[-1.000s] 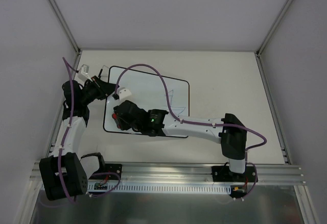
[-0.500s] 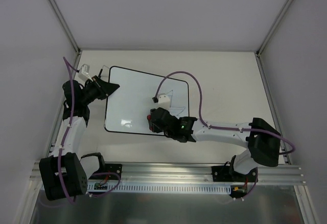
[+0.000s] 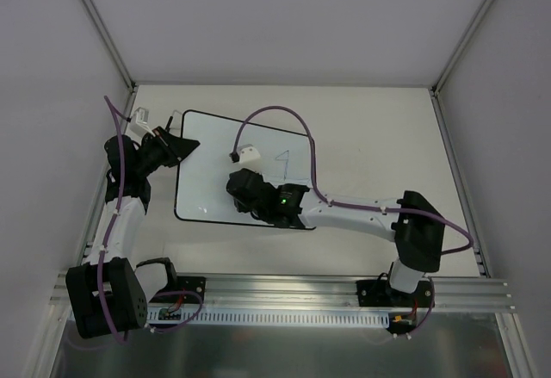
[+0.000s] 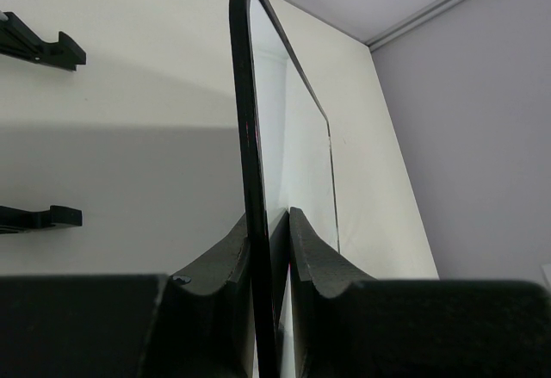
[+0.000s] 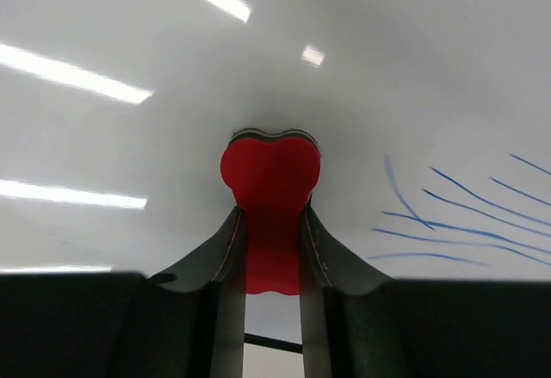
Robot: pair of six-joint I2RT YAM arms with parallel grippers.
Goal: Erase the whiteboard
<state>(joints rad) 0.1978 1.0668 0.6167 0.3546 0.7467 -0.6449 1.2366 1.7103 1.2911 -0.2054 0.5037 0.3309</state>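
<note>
The whiteboard (image 3: 207,197) is held tilted above the table left of centre, with a few blue marker lines (image 3: 281,162) on its right half. My left gripper (image 3: 182,147) is shut on the board's left edge; in the left wrist view the black border (image 4: 248,128) runs between the fingers (image 4: 222,253). My right gripper (image 3: 239,182) stands over the board's middle, shut on the red eraser (image 5: 270,190), which presses on the white surface (image 5: 387,59). Blue lines (image 5: 448,214) lie just right of the eraser. The eraser is hidden under the gripper in the top view.
Two black bracket-like pieces (image 4: 39,46) (image 4: 34,217) sit on the table left of the board's edge. Grey walls enclose the table on three sides. A purple cable (image 3: 284,120) loops over the board. An aluminium rail (image 3: 284,288) runs along the near edge.
My right gripper swept with the eraser from the board's lower left to its lower right, then up-left to the middle. Fewer blue lines remain. The left gripper kept its hold.
</note>
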